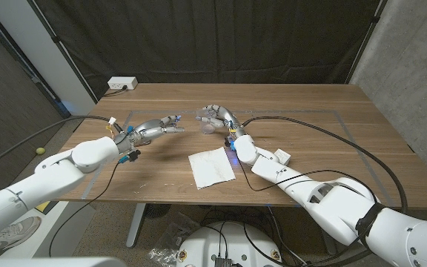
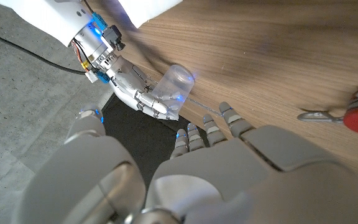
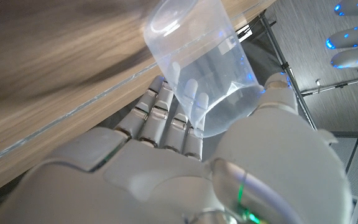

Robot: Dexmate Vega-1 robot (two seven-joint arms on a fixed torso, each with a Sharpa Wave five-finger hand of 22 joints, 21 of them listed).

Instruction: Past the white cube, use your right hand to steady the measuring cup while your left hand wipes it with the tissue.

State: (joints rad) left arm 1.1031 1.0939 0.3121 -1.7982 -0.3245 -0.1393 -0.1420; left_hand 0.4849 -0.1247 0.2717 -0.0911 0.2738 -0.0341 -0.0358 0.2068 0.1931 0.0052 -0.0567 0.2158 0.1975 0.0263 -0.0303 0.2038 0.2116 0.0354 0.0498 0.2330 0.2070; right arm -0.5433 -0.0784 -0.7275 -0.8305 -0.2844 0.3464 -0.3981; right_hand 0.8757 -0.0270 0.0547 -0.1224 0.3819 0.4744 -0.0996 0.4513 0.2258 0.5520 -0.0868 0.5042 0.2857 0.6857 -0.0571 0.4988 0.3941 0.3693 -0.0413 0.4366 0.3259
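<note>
The right hand (image 1: 215,119) grips the clear measuring cup (image 1: 207,125), lifted mid-table. The left hand (image 1: 158,127), fingers apart, holds nothing. The tissue (image 1: 211,167) lies near the table's front edge, so wiping remains undone.

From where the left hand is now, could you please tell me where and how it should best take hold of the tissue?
Probably its far left corner. The tissue lies spread flat on the table, with no raised fold to grasp. Bring the left hand down from the robot's left and pinch that corner with the fingers. The right arm crowds the tissue's other side.
</note>
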